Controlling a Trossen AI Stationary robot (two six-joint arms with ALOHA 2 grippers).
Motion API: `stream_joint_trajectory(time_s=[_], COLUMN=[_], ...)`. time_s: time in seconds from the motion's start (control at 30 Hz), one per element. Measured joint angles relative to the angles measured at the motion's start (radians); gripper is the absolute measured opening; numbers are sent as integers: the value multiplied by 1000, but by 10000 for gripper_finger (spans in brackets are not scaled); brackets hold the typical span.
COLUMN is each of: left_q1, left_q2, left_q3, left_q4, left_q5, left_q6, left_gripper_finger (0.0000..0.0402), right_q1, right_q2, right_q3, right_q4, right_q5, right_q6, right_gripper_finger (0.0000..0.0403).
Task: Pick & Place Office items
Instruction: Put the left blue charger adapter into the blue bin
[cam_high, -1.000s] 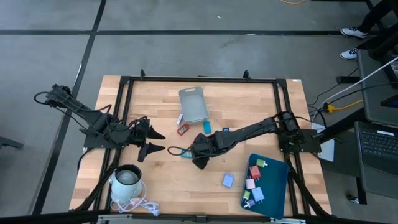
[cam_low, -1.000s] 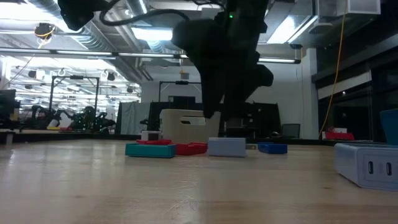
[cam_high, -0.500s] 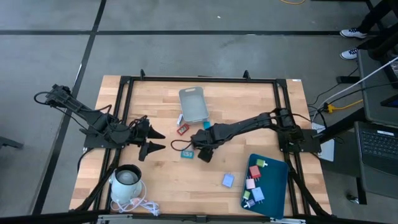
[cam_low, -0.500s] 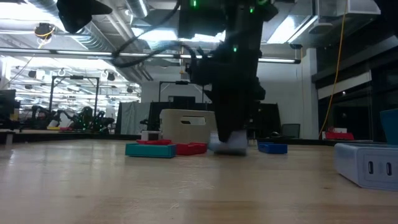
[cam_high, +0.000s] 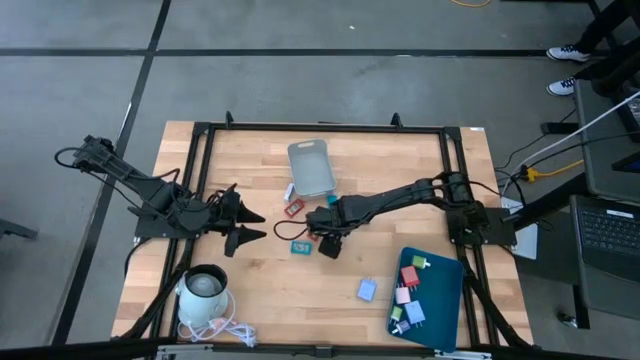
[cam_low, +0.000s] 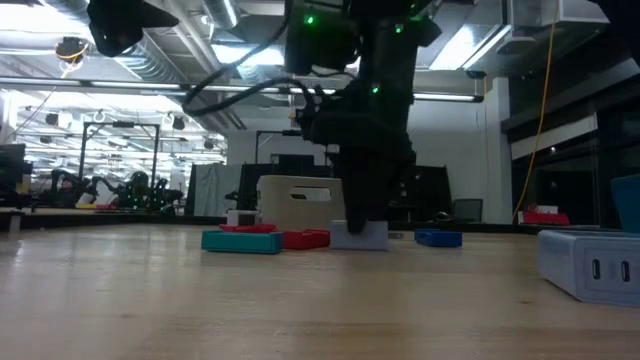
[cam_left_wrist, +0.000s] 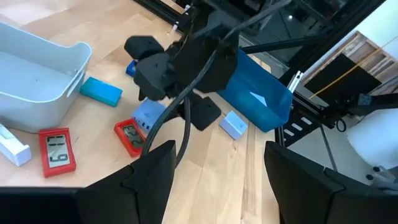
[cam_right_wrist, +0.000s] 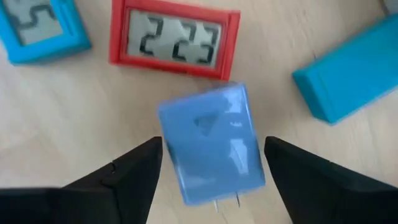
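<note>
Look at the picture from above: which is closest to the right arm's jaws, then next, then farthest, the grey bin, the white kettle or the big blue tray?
1. Grey bin, just beyond the right gripper.
2. Blue tray, by the table's right edge.
3. White kettle, in the near left corner.

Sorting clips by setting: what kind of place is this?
Probably a robotics lab or workshop: bare concrete floor, a black-framed wooden table, open ceiling ducts, and more robot arms on far benches.

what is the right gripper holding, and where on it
Nothing yet. The right gripper is open, jaws either side of a light blue plug block; contact cannot be told.
</note>
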Motion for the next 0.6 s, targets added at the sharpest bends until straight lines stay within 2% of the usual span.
stream_joint_trajectory(time_s=[0.37, 0.5, 0.6], left_q1=[0, 0, 0], left_q2=[0, 0, 0], left_q3=[0, 0, 0], left_q4=[-39, -66, -72], left_q5=[-9, -5, -5], left_q6=[-16, -16, -16], left_gripper_finger=[239, 239, 239], right_q1=[3, 3, 4], right_q2=[69, 88, 88], right_q3=[5, 8, 8], right_q4=[60, 56, 60], right_q5=[-51, -47, -24], right_q6=[-30, -32, -28], right_gripper_finger=[277, 276, 260])
